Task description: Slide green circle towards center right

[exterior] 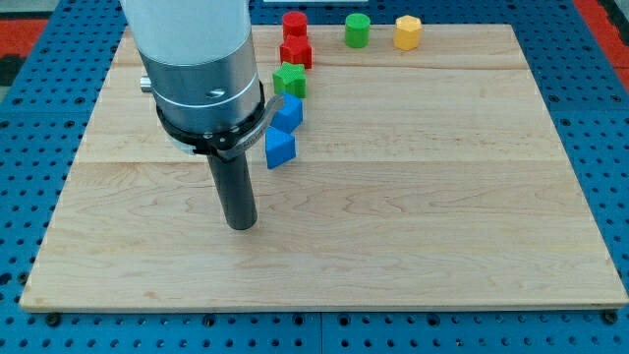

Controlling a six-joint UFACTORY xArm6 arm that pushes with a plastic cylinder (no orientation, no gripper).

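Note:
The green circle (357, 29) stands at the view's top edge of the wooden board (442, 197), right of centre. A yellow block (408, 32) sits just to its right. My tip (241, 225) rests on the board left of centre, far below and to the left of the green circle, touching no block.
A red circle (294, 24) and a red block (296, 52) sit at the top, left of the green circle. Below them lie a green block (291, 81) and two blue blocks (288, 111) (279, 148), close to the arm's right side.

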